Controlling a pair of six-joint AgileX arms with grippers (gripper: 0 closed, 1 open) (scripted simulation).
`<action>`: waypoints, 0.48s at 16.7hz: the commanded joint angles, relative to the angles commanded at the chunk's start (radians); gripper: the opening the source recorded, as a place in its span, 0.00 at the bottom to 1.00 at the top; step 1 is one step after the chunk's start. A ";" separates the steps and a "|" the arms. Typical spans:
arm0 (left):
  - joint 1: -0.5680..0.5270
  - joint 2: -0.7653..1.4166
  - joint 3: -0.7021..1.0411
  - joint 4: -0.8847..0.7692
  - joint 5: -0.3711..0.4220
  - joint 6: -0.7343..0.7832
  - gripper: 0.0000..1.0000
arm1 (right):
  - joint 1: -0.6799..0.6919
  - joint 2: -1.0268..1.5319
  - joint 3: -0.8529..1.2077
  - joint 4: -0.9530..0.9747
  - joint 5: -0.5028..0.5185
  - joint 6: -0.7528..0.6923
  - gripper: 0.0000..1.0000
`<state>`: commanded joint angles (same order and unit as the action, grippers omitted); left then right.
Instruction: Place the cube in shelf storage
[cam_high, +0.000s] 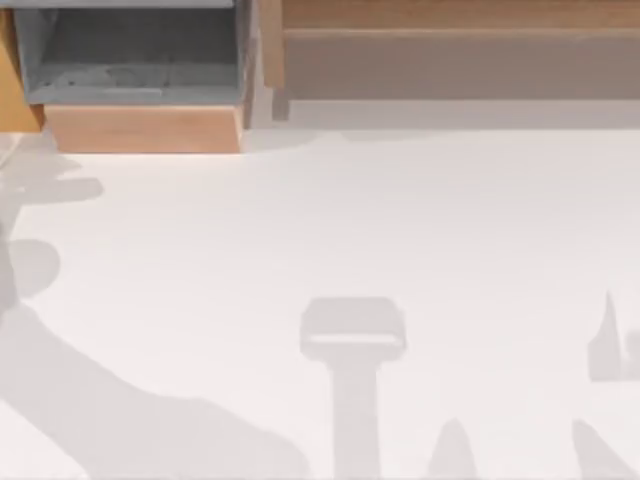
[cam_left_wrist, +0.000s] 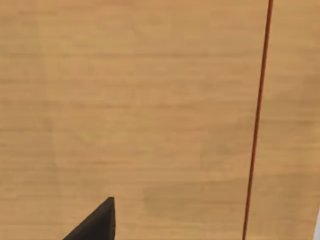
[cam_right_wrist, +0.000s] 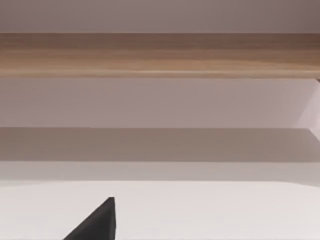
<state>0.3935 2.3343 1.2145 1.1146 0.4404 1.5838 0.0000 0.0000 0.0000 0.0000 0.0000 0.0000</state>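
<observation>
The cube is out of view. The shelf storage (cam_high: 450, 14) runs along the back right of the table, a tan plank over a shadowed brownish-grey recess. In the right wrist view the same shelf storage (cam_right_wrist: 160, 55) faces the camera across a strip of white table, with a dark part of my right gripper (cam_right_wrist: 97, 222) low in the picture. In the left wrist view a dark part of my left gripper (cam_left_wrist: 97, 222) sits close against a light-wood panel (cam_left_wrist: 150, 100) crossed by a thin reddish line (cam_left_wrist: 257, 120).
A smaller grey-lined wooden box (cam_high: 145, 130) stands at the back left, beside the shelf. The white table (cam_high: 350, 220) carries soft arm shadows at its left side and along its front edge.
</observation>
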 joint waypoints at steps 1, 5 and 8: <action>0.000 0.000 0.000 0.000 0.000 0.000 1.00 | 0.000 0.000 0.000 0.000 0.000 0.000 1.00; 0.000 0.000 0.000 0.000 0.000 0.000 0.85 | 0.000 0.000 0.000 0.000 0.000 0.000 1.00; 0.000 0.000 0.000 0.000 0.000 0.000 0.62 | 0.000 0.000 0.000 0.000 0.000 0.000 1.00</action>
<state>0.3935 2.3343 1.2145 1.1146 0.4404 1.5838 0.0000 0.0000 0.0000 0.0000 0.0000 0.0000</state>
